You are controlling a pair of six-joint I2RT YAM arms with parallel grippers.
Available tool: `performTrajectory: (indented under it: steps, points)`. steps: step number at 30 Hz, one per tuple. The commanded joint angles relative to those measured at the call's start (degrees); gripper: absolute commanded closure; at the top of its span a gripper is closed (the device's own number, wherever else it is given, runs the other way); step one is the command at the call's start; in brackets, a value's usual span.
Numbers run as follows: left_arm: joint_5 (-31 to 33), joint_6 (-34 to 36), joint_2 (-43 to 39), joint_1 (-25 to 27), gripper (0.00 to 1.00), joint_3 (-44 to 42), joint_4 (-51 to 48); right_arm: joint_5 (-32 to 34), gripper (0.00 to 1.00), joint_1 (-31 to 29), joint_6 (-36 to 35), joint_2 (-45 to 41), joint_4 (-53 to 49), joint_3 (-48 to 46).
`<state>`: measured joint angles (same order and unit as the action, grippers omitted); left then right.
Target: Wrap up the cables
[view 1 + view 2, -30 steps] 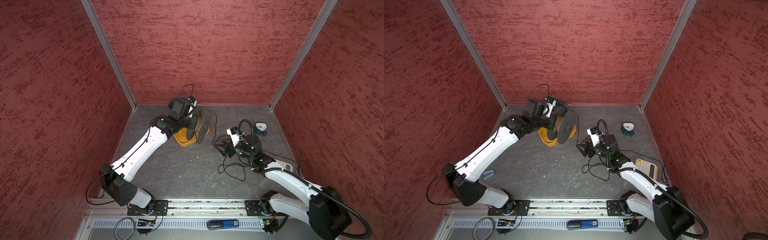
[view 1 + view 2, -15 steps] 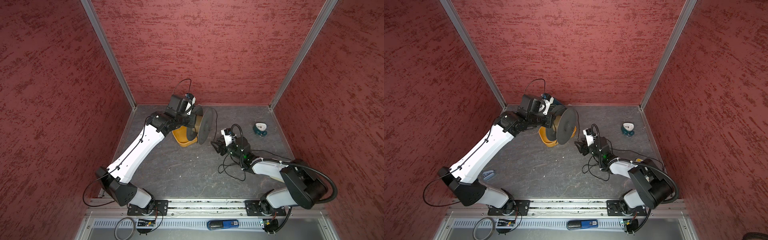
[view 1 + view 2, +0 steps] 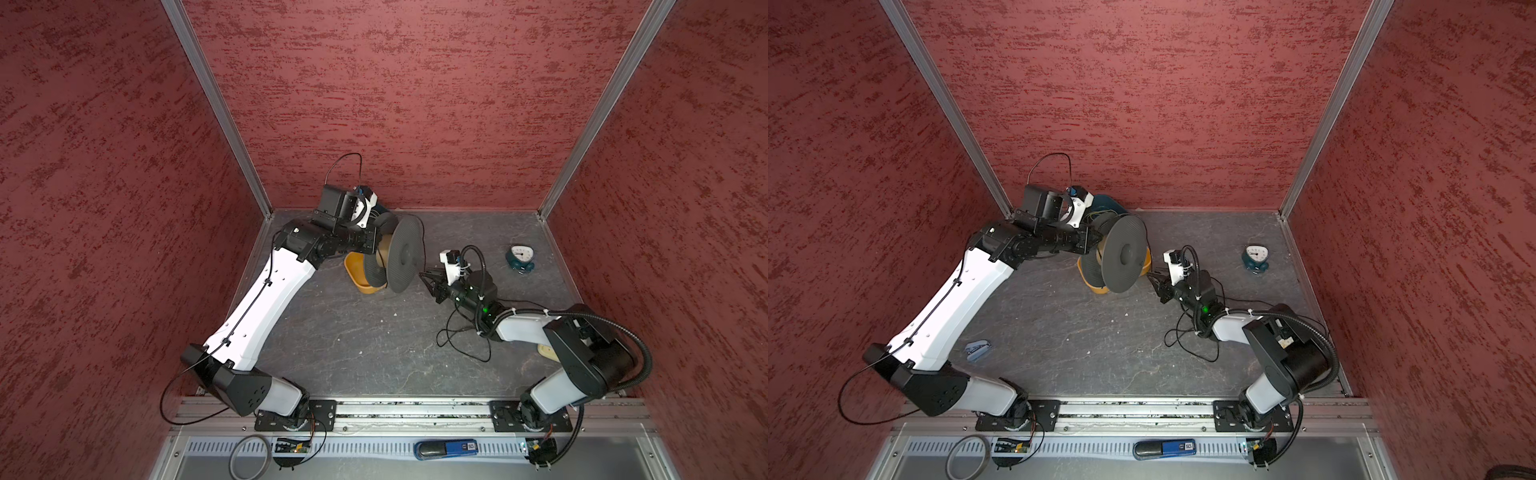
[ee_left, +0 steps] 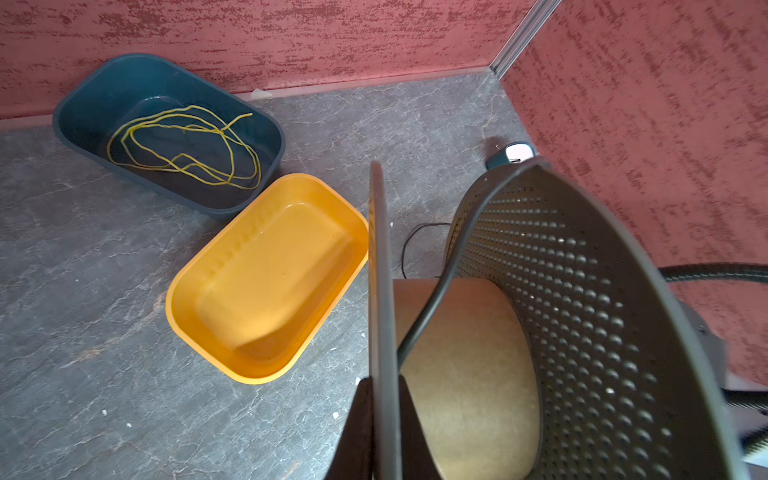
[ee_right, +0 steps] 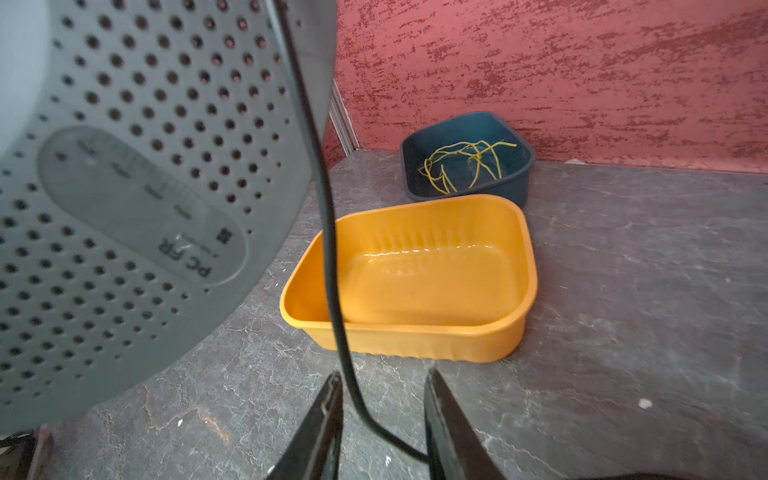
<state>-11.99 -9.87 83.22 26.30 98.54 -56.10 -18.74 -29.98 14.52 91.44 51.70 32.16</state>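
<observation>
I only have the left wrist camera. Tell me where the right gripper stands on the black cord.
Observer: In the right wrist view the black cord drops from the spool and passes between the right gripper's fingers, which stand apart and do not pinch it.
Operator: Report how much cord lies unwound.
Observer: In both top views several loose loops lie on the table, beside and under the right forearm.
Operator: Describe the spool's far face.
Observer: In the right wrist view it is perforated grey, with a label reading "PC FR".
</observation>
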Motion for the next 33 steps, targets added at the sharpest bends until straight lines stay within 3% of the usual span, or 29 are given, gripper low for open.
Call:
performTrajectory:
  steps: [1, 14, 18, 27, 33]
  points:
    - [-6.9, -1.6, -2.4, -1.7, 1.0, 1.8, 3.2, -2.0, 0.71, -0.3, 0.7, 2.2, 3.9, 2.0]
    - [-14.2, -4.5, -5.7, -7.1, 1.0, -3.0, 6.1, -2.9, 1.0, 1.6, 2.9, 7.2, 2.3, 5.5]
    - [-16.5, -7.4, -6.8, -9.2, 1.0, -5.1, 9.9, -4.5, 1.0, 2.3, 4.4, 8.2, 0.0, 7.0]
    - [-5.7, -18.9, -7.2, -10.1, 1.0, -11.2, 23.9, 1.1, 1.0, 1.1, 3.2, 3.8, -10.0, 3.5]
    - [1.3, -22.6, -3.8, -7.9, 1.0, -12.6, 30.0, 7.7, 1.0, -4.3, 0.6, -0.6, -16.5, 2.3]
